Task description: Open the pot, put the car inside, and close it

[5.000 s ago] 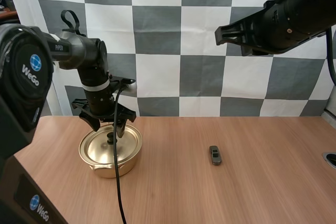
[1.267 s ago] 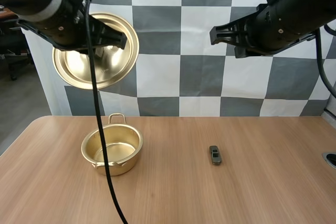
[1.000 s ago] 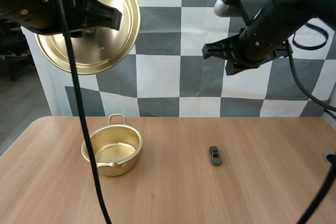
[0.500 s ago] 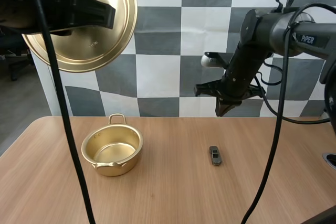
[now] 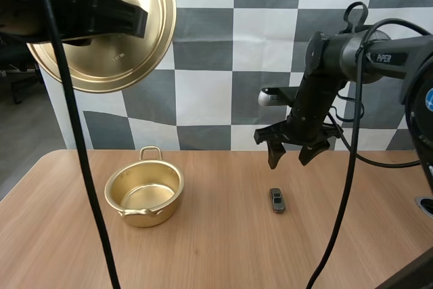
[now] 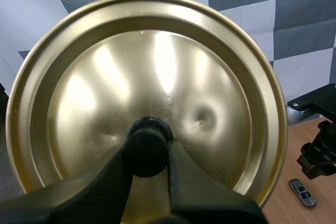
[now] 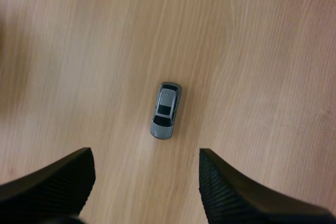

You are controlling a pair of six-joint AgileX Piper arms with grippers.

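Lowered since half a second ago, my right gripper point(image 5: 289, 160) hangs well above the table point(image 5: 223, 255) with its fingers spread wide. The small grey car point(image 5: 277, 199) lies flat on the wood beneath the gap between them, well below the tips and touching neither. My left gripper point(image 6: 148, 167) pinches the black knob point(image 6: 148, 139) of the gold lid point(image 6: 157, 61), held high and well apart from the open pot point(image 5: 135, 218), which stands on the table well to the car's left.
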